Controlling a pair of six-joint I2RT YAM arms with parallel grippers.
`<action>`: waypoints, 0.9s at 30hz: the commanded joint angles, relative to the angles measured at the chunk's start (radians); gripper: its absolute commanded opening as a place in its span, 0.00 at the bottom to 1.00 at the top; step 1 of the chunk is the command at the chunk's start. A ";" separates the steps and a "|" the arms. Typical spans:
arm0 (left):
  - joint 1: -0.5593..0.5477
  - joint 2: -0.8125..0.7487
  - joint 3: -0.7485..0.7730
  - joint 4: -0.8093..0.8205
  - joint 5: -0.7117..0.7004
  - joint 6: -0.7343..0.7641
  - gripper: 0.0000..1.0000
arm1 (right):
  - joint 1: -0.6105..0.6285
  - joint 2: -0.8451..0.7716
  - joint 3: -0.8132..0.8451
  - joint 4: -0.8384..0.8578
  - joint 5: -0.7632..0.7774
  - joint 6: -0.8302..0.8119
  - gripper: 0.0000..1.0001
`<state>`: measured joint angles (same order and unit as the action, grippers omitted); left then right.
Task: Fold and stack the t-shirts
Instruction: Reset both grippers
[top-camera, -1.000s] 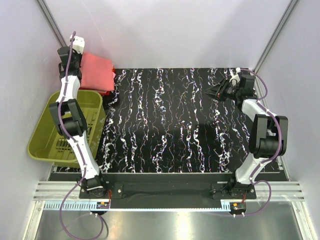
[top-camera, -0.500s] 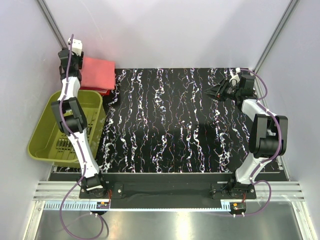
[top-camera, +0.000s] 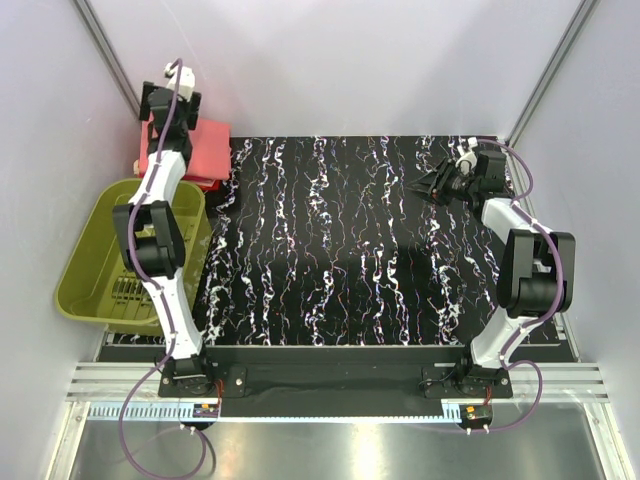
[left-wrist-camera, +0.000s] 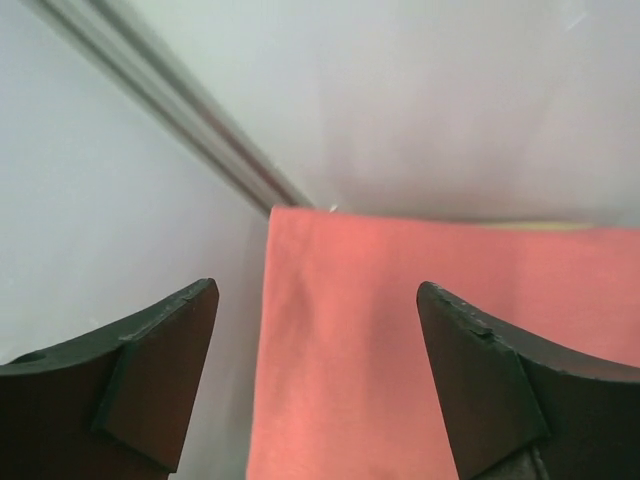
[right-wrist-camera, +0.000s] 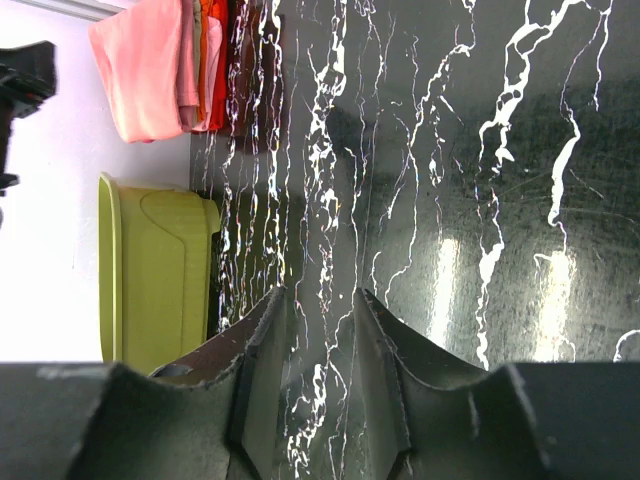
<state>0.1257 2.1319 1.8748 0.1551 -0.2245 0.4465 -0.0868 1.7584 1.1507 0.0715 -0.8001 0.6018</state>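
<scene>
Currently the stack of t-shirts (top-camera: 210, 150) lies at the upper left of the top view, on the upper-left corner of the black marbled table (top-camera: 330, 260), just above the olive basket (top-camera: 80, 265) in that frame. In the right wrist view it shows at the upper left as several flat layers: a pale coral one on top and brighter orange-red ones under it. The left gripper (left-wrist-camera: 317, 290) hangs over the stack with its jaws spread wide and nothing between them. Smooth coral cloth fills the lower centre of its view, with the grey wall (left-wrist-camera: 450, 100) above (contact with the cloth cannot be judged from this angle). The right gripper (right-wrist-camera: 318, 300) sits at the upper right of the top view, over bare table. Its fingers stand a narrow gap apart and grip nothing. Handling, as a judgement: the cloth looks light, soft and limp, with no stiffness of its own. The layers would likely slide on one another, and a pinch at one corner would probably lift only the top sheet and spoil the fold. A better hold seems to be a folded edge, pinched through the full thickness, or two opposite edges at once.
</scene>
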 joint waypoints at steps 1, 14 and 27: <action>-0.032 -0.110 0.000 -0.012 -0.081 -0.044 0.89 | 0.005 -0.079 0.023 -0.016 0.021 -0.023 0.41; -0.374 -0.567 -0.373 -0.325 0.471 -0.679 0.99 | 0.016 -0.319 0.047 -0.321 0.128 0.024 1.00; -0.650 -1.078 -0.882 -0.417 0.697 -0.812 0.99 | 0.018 -0.807 -0.019 -0.676 0.176 -0.046 1.00</action>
<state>-0.5266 1.1629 1.0351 -0.2543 0.4286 -0.3313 -0.0765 1.0180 1.1564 -0.5098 -0.6289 0.5789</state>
